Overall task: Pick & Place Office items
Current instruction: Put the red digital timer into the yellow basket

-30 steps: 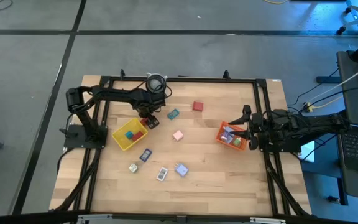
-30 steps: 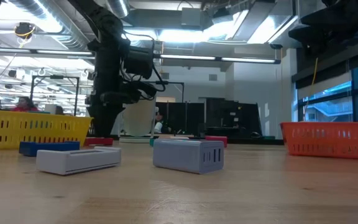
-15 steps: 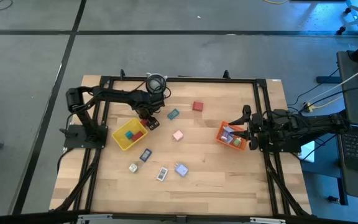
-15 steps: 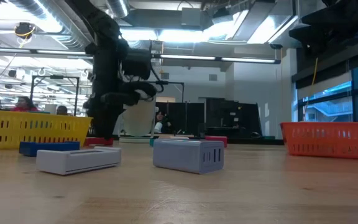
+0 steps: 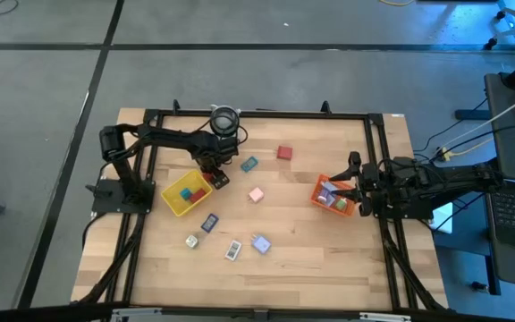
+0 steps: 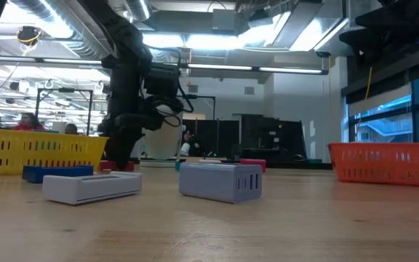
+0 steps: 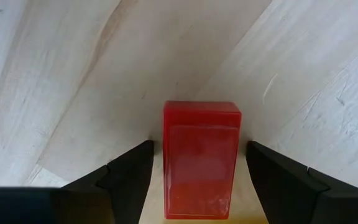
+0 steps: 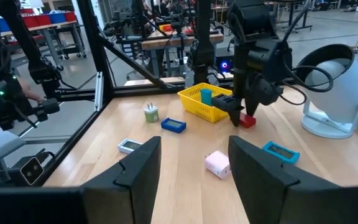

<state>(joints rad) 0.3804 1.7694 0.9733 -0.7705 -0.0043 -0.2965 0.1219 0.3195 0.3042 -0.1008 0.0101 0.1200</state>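
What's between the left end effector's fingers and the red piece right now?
Nothing: in the left wrist view the left end effector straddles the red piece, bare wood showing in the thin gap on each side of it.

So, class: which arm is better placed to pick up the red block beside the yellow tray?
Left. Its gripper straddles the red block, jaws open on both sides. The right gripper waits across the table at the orange tray.

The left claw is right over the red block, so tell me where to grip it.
Grip the red block across its two long sides, coming straight down. It lies flat on the table, its narrow width already between the open fingers of the left claw.
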